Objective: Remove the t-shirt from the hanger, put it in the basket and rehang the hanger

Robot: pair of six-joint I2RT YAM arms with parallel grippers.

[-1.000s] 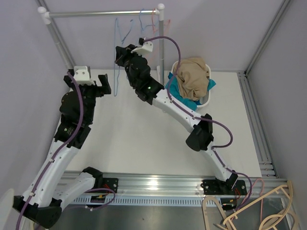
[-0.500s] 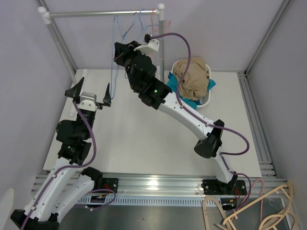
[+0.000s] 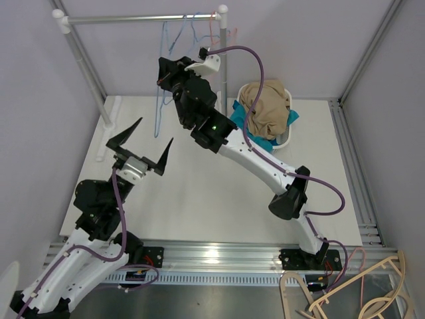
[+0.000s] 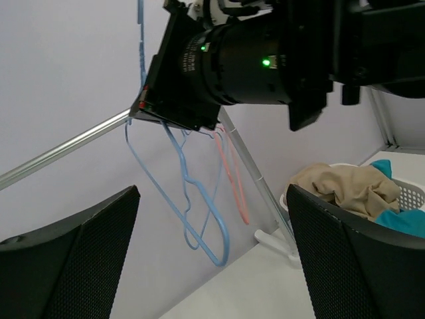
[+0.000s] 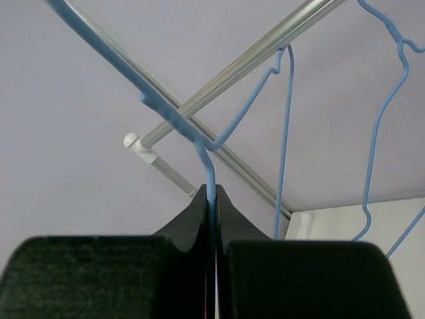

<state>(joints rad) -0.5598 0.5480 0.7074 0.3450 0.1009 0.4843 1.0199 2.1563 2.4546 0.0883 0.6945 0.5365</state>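
Right arm is up high at the back of the table (image 3: 199, 193), and the right pincer (image 5: 211, 189) is pinched tight on the wire of a blue hanger (image 5: 208, 166). The wrist view shows both fingers pressed together with the thin blue wire coming out between the tips. That hanger is bare, nothing draped on it! Whether its hook sits over the rail (image 3: 139, 18) I cannot tell. A green light (image 3: 213, 122) glows on the right arm, and it is not the only marking I can make out on it.

The left pincer (image 3: 157, 129) is spread wide, fingers far apart and gripping nothing, raised above the left side of the table and tilted up towards the rail. Its camera looks between the two dark fingers straight at the right arm.

The t-shirt (image 3: 265, 106), the tan one, lies crumpled on top of the white basket (image 4: 406, 197) at the far right of the table, with a teal cloth (image 3: 255, 141) under it. It is well apart from both pincers. Over on the rail hang a second blue hanger (image 5: 376, 133) and a pink hanger (image 4: 244, 218), both bare.
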